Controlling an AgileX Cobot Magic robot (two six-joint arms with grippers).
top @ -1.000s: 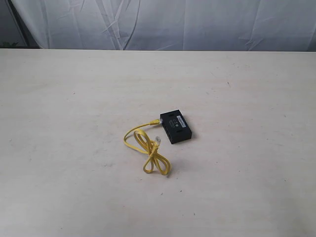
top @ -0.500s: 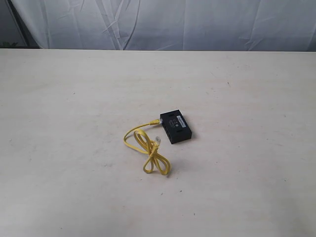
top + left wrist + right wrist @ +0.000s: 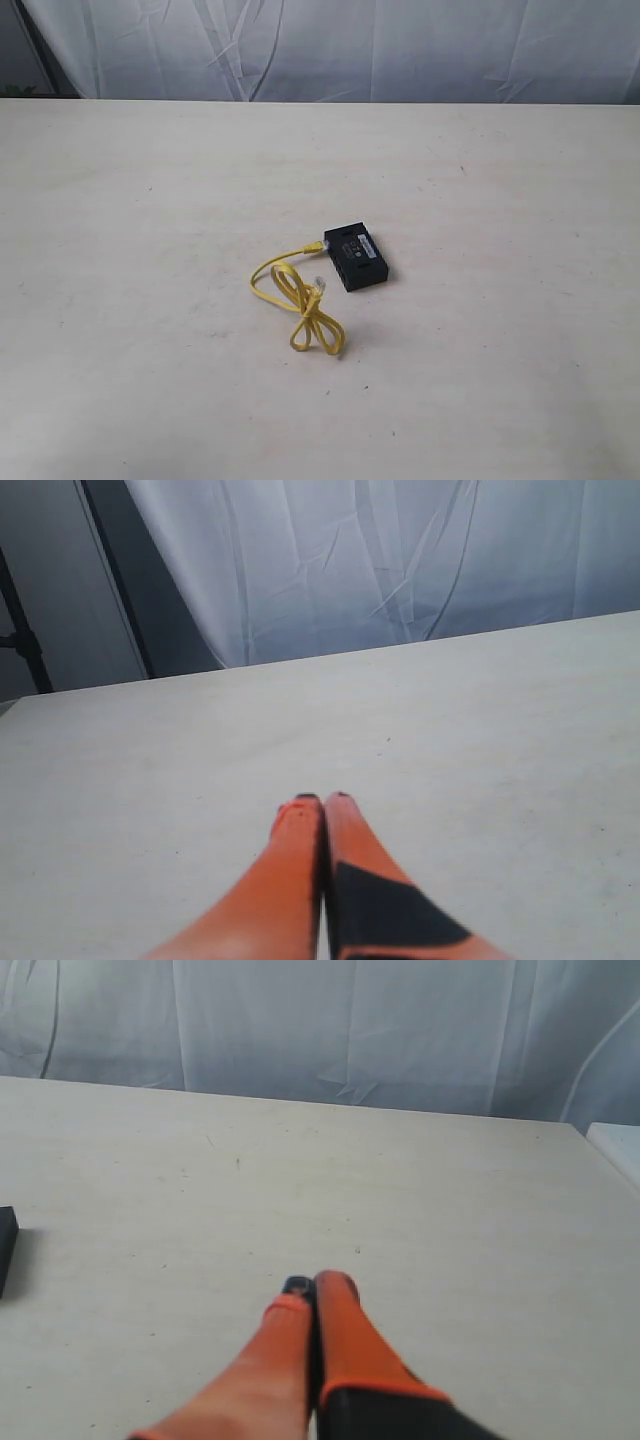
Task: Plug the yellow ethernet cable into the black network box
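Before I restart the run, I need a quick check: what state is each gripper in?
Left gripper: closed, holding nothing.
Right gripper: closed, holding nothing.

There is one yellow ethernet cable, with two plugs on its ends. There is one black network box, whose edge shows well apart from the right gripper. With the left gripper, that makes two grippers, each with two orange fingers. There is one table.
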